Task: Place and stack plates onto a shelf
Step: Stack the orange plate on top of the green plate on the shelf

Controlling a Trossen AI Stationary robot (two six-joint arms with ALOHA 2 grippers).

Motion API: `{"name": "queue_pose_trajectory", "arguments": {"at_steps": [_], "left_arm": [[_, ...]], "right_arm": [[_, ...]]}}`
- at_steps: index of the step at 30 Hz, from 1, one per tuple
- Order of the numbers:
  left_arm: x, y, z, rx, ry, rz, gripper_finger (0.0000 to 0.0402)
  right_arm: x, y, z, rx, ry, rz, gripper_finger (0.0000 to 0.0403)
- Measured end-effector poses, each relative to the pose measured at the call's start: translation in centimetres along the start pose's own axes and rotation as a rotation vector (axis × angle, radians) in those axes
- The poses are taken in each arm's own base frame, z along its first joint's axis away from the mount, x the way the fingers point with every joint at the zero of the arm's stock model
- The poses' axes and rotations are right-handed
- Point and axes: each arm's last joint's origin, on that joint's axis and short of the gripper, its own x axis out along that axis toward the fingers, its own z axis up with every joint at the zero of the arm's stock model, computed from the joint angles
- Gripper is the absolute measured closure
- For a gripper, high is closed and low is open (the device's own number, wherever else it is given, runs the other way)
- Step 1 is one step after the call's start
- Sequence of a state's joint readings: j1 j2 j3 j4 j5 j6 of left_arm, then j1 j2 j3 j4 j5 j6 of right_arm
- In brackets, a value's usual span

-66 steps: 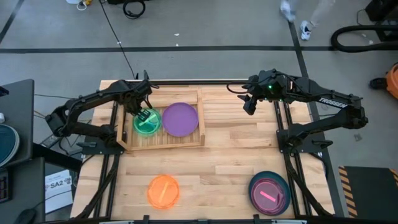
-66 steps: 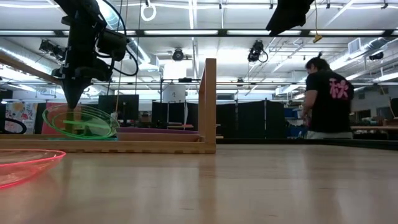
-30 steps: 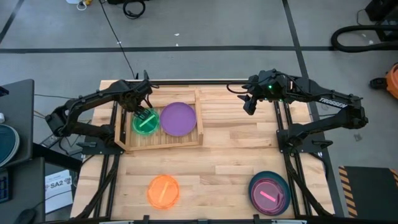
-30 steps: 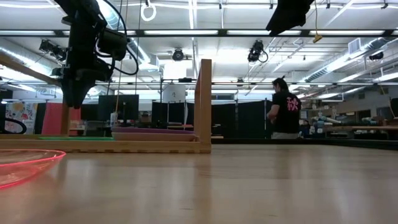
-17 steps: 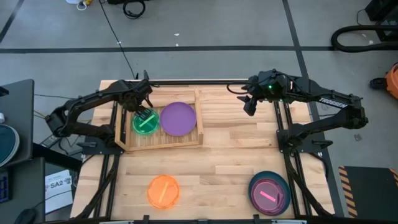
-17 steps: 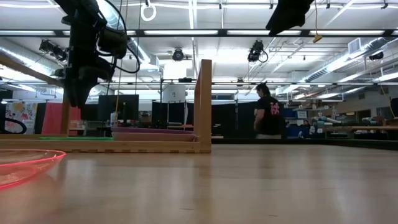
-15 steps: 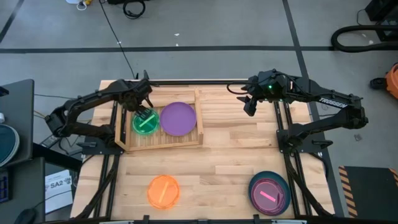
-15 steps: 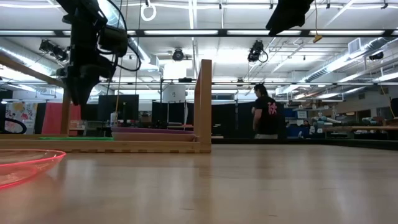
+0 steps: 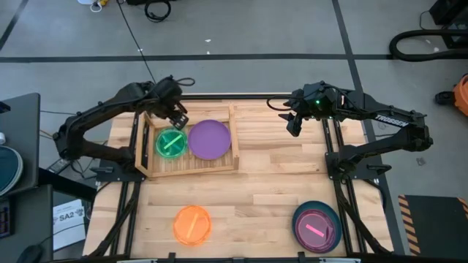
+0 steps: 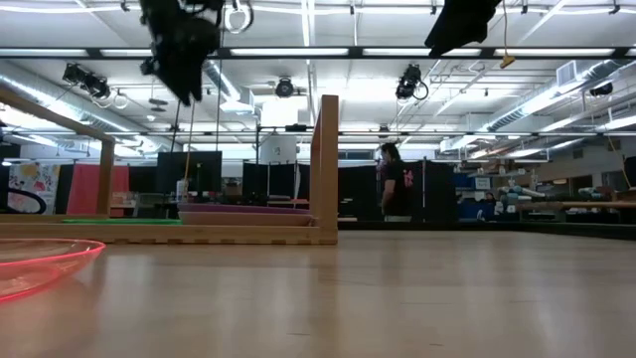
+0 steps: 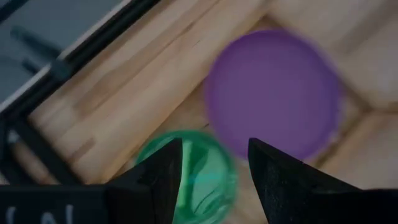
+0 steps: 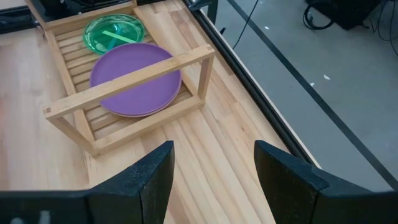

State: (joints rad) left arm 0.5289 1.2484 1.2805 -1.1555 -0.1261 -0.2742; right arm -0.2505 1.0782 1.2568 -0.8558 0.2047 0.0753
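The shelf (image 9: 194, 170) is a slatted wooden tray at the table's far left. A small green plate (image 9: 172, 144) and a larger purple plate (image 9: 210, 139) lie flat on its slats, side by side. My left gripper (image 9: 178, 117) hangs open, high above the shelf's far side, holding nothing; in its wrist view the green plate (image 11: 194, 177) and the purple plate (image 11: 273, 93) show below its fingers. My right gripper (image 9: 294, 126) waits open over the far right of the table. It looks toward the shelf (image 12: 130, 84).
An orange plate (image 9: 191, 224) lies near the front edge, left of the middle. At the front right, a pink plate (image 9: 314, 228) sits in a dark teal one (image 9: 330, 216). Bare planks stretch between them and the shelf. A person (image 10: 395, 189) walks in the room behind.
My left gripper has risen well clear of the green plate and drawn back a little toward the table's far edge, tipping less steeply downward and opening. The green plate, tilted before, now lies flat in the shelf. The person in the background has walked leftward.
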Motion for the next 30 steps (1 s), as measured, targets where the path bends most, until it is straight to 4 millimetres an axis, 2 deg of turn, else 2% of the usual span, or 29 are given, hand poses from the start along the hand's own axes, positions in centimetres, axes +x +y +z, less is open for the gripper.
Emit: {"name": "queue_pose_trajectory", "arguments": {"at_steps": [5, 9, 26, 30], "left_arm": [[-2.6, -3.3, -0.1, 0.069, -0.071, -0.102, 0.0212], [-3.6, -5.8, -1.1, 0.113, -0.075, -0.173, 0.0212], [-6.8, -13.5, -7.8, 0.237, -0.023, -0.383, 0.0212], [-6.9, -15.1, -9.6, 0.265, -0.015, -0.429, 0.0212]], "right_arm": [[0.0, 0.0, 0.0, 0.000, 0.000, 0.000, 0.0176], [0.0, 0.0, 0.0, 0.000, 0.000, 0.000, 0.0176], [0.0, 0.0, 0.0, 0.000, 0.000, -0.001, 0.0176], [0.0, 0.0, 0.0, 0.000, 0.001, 0.000, 0.0176]]}}
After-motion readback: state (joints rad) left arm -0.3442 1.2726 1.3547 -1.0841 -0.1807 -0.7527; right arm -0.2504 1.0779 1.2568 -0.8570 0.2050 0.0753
